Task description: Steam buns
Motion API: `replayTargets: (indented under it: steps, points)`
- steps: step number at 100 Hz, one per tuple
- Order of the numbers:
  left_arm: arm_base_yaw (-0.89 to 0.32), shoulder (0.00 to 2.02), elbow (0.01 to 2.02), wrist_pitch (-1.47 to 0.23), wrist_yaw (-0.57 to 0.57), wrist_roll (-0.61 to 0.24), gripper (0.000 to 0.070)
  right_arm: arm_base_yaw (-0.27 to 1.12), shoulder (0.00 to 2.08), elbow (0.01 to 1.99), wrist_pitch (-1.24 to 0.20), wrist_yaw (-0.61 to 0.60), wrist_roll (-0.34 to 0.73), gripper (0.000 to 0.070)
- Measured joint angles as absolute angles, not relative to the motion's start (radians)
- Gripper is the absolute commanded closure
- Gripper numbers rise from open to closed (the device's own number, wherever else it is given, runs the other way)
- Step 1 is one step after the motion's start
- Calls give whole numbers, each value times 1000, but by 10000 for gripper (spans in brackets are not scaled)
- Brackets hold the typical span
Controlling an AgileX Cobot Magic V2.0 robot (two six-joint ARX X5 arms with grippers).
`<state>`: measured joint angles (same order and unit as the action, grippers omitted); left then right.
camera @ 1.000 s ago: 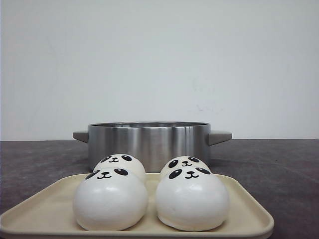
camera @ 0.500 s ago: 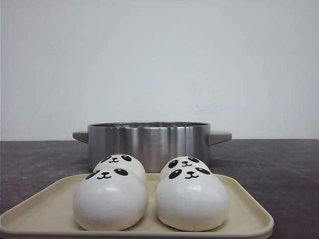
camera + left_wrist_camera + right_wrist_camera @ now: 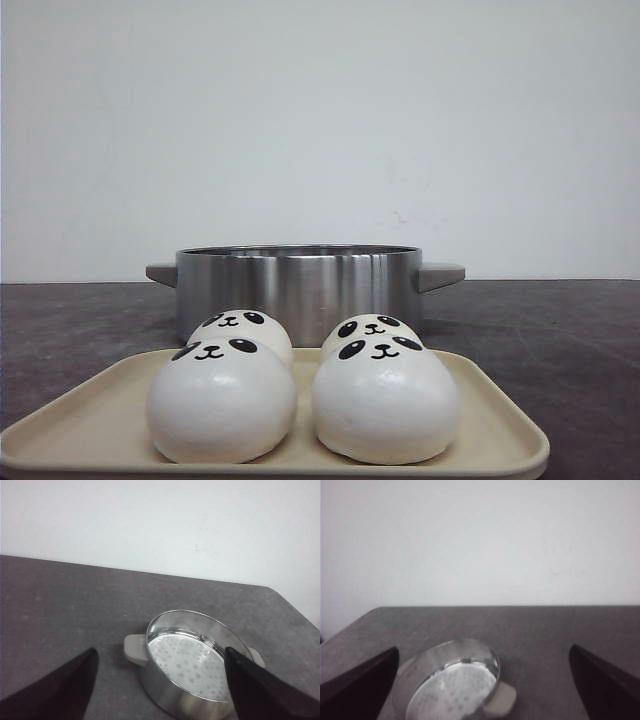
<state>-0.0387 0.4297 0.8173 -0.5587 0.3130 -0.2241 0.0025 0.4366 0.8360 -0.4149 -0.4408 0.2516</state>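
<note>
Here, four panda-faced buns sat in two rows on a beige tray [image 3: 490,420] at the near edge of the dark table [image 3: 560,330]. The front left bun [image 3: 221,400] and the front right bun [image 3: 386,400] stood just beside each other, close but not touching. The back left bun [image 3: 240,325] and the back right bun [image 3: 370,327] showed only their faces over the front pair. All four faced the front camera, black eyes and small smiles up.

Behind the tray stood a steel pot [image 3: 298,285], lidless, with a grey handle on each side. My wrist cameras looked down into it and showed a perforated steamer plate [image 3: 192,662] lying flat inside, bare and shiny.

My left gripper [image 3: 160,690] hung above the table with its two dark fingers spread wide, the pot lying between them in that view and nothing held. My right gripper [image 3: 485,690] was likewise parted wide and gripped nothing, with the pot seen near its one finger. Neither gripper appeared in the front view. A plain white wall [image 3: 320,120] closed the scene behind the table.
</note>
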Motion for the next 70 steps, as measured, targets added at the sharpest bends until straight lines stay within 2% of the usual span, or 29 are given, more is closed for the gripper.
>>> replayTargets:
  steps: [14,27,46,58,70]
  points:
    - [-40,432,817,-574,313,-228,213,27,538,926,-437,-424,251,17]
    - [-40,439,817,-572,313,-228,214,97,680,1009,-553,-341,231,17]
    - [-40,440,817,-572,313,-245,214,311,923,1106,-733,-206,236,17]
    - [-47,440,817,-587,313,-251,214,448,1074,1122,-813,-179,272,18]
    - [-51,440,817,-625,313,-254,214,542,1217,1125,-861,-183,312,110]
